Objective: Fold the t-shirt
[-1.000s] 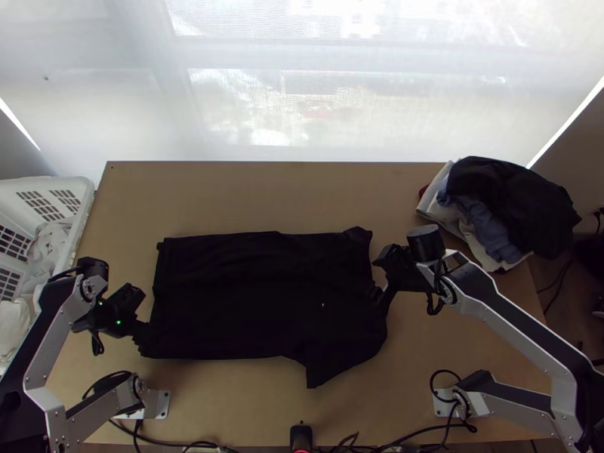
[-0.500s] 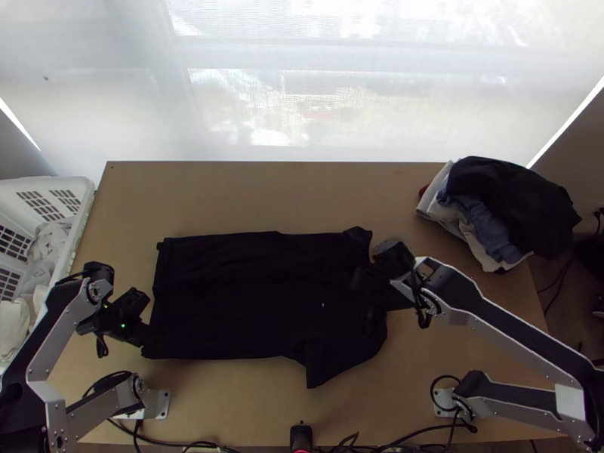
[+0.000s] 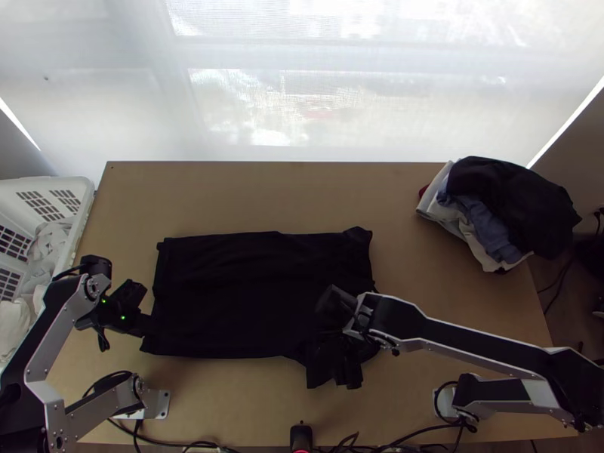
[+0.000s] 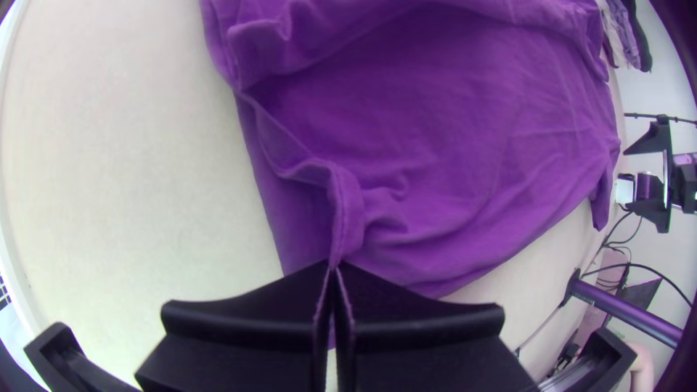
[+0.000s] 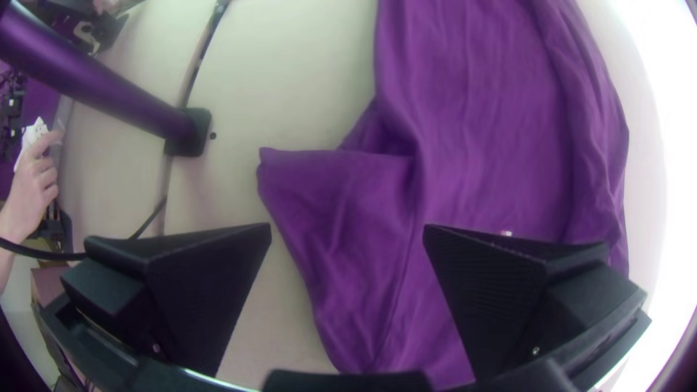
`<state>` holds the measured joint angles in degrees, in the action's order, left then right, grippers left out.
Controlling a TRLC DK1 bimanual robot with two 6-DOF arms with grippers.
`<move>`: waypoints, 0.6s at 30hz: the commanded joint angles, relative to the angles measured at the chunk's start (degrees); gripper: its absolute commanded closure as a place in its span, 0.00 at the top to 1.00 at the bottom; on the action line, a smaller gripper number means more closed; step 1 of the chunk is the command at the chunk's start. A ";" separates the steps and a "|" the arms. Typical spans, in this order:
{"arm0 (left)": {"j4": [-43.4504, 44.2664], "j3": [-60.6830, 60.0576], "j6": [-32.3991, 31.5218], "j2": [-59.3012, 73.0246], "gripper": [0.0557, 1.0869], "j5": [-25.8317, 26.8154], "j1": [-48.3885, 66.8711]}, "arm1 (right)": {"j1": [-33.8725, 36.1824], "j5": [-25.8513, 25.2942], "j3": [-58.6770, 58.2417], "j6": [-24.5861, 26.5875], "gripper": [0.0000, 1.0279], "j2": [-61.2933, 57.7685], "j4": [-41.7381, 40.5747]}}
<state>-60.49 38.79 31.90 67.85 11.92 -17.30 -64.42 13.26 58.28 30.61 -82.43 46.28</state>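
The black t-shirt (image 3: 241, 294) lies spread across the table, its sleeve sticking out at the near right. My left gripper (image 3: 148, 326) is at the shirt's left edge, near its lower corner. In the left wrist view the shirt (image 4: 450, 131) looks purple, and the left gripper (image 4: 334, 272) is shut on a raised, creased fold of its edge. My right gripper (image 3: 343, 374) is over the near sleeve. In the right wrist view the right gripper (image 5: 347, 229) stands wide open above the sleeve (image 5: 327, 181), nothing held between its fingers.
A pile of clothes (image 3: 498, 211) lies at the table's far right corner. On the left stands a white basket (image 3: 84, 198) with light cloth inside. Bare table (image 3: 287, 192) stretches beyond the shirt. A person's hand (image 5: 35, 181) shows at the right wrist view's edge.
My right gripper has left the shirt's right edge, moving left and nearer over the sleeve. The left gripper has shifted only slightly, still at the left edge.
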 commanded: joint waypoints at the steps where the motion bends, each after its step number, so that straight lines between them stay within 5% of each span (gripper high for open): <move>1: 0.72 1.03 -1.49 1.49 0.03 0.12 0.42 | -6.24 -0.16 0.69 2.17 0.88 -2.29 0.12; 11: 0.72 3.49 -2.98 4.48 0.03 0.12 0.95 | -10.02 -0.07 1.04 1.56 0.83 -4.93 -4.27; 18: 0.64 3.31 -4.39 4.48 0.03 0.12 1.48 | -9.67 -0.07 -1.24 2.17 0.67 -6.86 -6.99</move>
<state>-59.83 41.87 28.47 71.85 12.01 -16.21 -73.63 13.17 58.50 32.51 -87.59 41.47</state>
